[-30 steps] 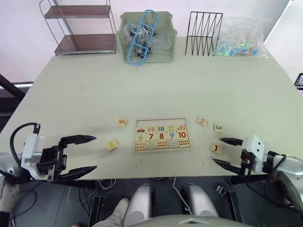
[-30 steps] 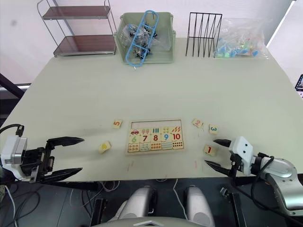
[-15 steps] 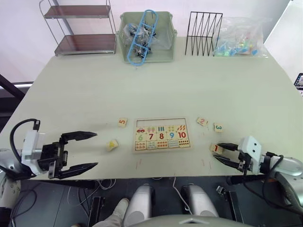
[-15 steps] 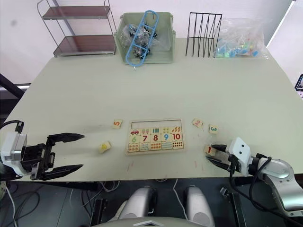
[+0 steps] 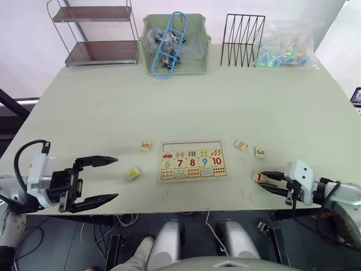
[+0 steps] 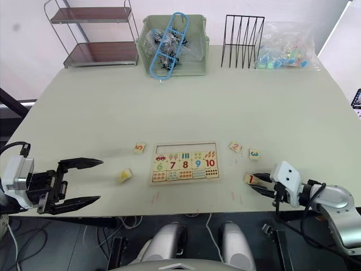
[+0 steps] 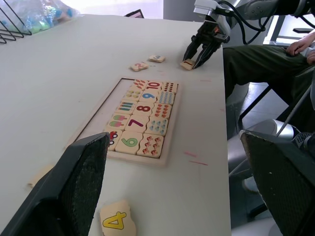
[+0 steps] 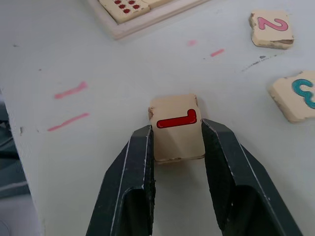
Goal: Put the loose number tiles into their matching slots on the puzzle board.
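Note:
The puzzle board point(image 5: 193, 160) lies near the table's front, its upper row of slots point(image 5: 192, 146) bare wood. My right gripper point(image 8: 177, 132) is shut on the 1 tile point(image 8: 176, 118), right of the board by the front edge; whether the tile is off the table I cannot tell. Beyond it lie the 2 tile point(image 5: 241, 145) and the 3 tile point(image 5: 260, 152). The 5 tile point(image 5: 146, 145) sits at the board's left, and the 4 tile point(image 5: 133, 173) lies nearer me. My left gripper point(image 5: 115, 178) stands open and empty, left of the 4 tile.
At the table's back stand a small shelf point(image 5: 96, 34), a green bin point(image 5: 175, 42) with clips, a black wire rack point(image 5: 242, 39) and a plastic bag point(image 5: 287, 42). Red marks point(image 8: 69, 105) dot the table near the board. A seated person's leg point(image 7: 261, 64) is beside the table.
My right gripper has come up to the 1 tile and shut on it. The left gripper has shifted only slightly and stays open.

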Controlling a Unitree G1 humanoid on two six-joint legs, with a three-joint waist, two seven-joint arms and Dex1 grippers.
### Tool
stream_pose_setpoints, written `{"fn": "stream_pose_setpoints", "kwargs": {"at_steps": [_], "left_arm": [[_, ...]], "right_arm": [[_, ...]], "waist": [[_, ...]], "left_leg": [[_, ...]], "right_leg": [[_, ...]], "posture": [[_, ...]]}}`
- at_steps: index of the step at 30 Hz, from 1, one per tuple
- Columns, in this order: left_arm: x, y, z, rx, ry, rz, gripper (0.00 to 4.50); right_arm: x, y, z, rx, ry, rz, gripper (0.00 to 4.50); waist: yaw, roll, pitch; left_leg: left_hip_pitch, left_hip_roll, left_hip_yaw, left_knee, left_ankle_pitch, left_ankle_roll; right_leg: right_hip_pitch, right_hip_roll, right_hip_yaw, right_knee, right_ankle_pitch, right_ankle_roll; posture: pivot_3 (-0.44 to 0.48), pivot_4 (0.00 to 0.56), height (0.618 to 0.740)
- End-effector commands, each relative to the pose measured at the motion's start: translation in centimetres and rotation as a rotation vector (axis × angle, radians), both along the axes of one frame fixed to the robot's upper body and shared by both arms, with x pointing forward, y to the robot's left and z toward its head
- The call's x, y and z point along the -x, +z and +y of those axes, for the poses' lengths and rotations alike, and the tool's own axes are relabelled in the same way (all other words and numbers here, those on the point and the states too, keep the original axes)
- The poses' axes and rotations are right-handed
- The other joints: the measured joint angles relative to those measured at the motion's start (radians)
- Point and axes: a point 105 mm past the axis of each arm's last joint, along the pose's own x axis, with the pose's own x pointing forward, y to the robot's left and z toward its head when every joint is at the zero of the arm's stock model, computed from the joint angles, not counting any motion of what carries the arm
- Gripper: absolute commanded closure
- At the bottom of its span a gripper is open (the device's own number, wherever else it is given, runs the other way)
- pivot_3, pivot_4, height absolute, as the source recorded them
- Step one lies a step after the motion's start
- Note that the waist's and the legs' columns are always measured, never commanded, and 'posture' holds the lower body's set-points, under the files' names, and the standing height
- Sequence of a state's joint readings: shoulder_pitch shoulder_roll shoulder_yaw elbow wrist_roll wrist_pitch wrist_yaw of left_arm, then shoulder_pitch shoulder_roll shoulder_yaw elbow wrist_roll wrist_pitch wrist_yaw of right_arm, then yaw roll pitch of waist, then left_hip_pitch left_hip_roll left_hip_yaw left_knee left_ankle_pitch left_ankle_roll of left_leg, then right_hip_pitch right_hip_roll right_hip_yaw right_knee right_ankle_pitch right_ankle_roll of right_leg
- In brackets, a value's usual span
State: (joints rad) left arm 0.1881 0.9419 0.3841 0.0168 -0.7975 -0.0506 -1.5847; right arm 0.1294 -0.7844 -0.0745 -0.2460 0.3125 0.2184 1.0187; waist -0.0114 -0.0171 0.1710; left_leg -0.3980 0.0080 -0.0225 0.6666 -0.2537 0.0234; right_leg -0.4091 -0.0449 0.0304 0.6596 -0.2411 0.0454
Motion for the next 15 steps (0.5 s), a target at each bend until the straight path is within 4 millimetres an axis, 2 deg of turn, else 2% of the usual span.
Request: {"fn": "stream_pose_setpoints", "kwargs": {"at_steps": [1,9,15], "left_arm": [[0.5,0.7,-0.2,0.0,-0.023,-0.026,0.0],[0.6,0.5,0.0,0.01,0.018,-0.028,0.0],[0.8,0.3,0.9,0.022,0.092,-0.045,0.0]], "right_arm": [[-0.6,2.7,1.6,-0.013,0.067,-0.028,3.65],[-2.4,5.7,4.6,0.045,0.137,-0.006,3.65],[-4.2,7.9,8.4,0.126,0.223,0.003,3.65]], "waist": [[-0.003,0.0,0.0],[0.0,0.0,0.001],[-0.004,0.0,0.002]], "left_leg": [[0.0,0.0,0.0,0.0,0.0,0.0],[-0.001,0.0,-0.002,0.0,0.0,0.0],[-0.002,0.001,-0.001,0.0,0.0,0.0]], "right_leg": [[0.0,0.0,0.0,0.0,0.0,0.0],[0.0,0.0,-0.001,0.0,0.0,0.0],[-0.002,0.0,-0.001,0.0,0.0,-0.001]], "posture": [[0.0,0.15,0.739],[0.0,0.15,0.739],[0.0,0.15,0.739]]}}
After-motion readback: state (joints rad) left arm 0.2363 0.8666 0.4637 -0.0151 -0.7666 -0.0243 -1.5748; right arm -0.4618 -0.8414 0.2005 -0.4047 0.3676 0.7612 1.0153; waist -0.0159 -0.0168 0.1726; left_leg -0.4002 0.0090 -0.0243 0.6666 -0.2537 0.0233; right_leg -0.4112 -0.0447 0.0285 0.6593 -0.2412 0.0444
